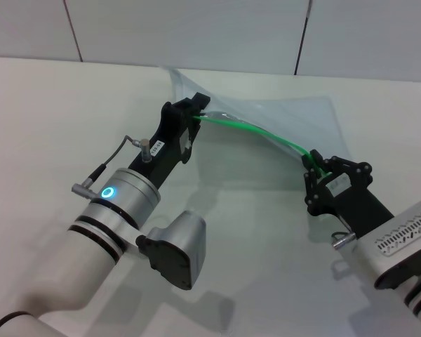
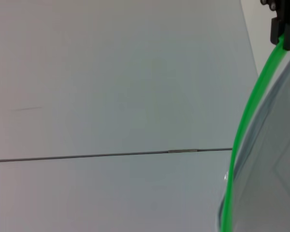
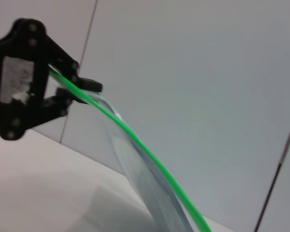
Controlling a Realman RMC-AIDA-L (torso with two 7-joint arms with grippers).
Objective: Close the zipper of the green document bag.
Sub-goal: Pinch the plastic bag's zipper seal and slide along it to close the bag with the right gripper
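**Bag held up by both grippers along the zip edge**

Left gripper (image 1: 196, 112) is clamped on one end of the zipper (image 1: 266, 137), fingers closed on the green strip near the bag's far-left corner. Right gripper (image 1: 316, 167) is clamped on the same strip further along, toward the right end. Both are lifted above the table (image 1: 49, 112).

The zipper runs between them as a shallow arc bowed upward, bright green. The bag (image 1: 288, 116) hangs behind and below the strip, translucent, its far side draping down toward the table near the wall (image 1: 196, 28).

Right wrist view: left gripper (image 3: 75, 84) shows pinching the strip, bag sheet curving down under it. Left wrist view: right gripper (image 2: 285, 29) sits at the far end of the green line, only partly in frame.

Can't tell from these views how much of the zip is already sealed.
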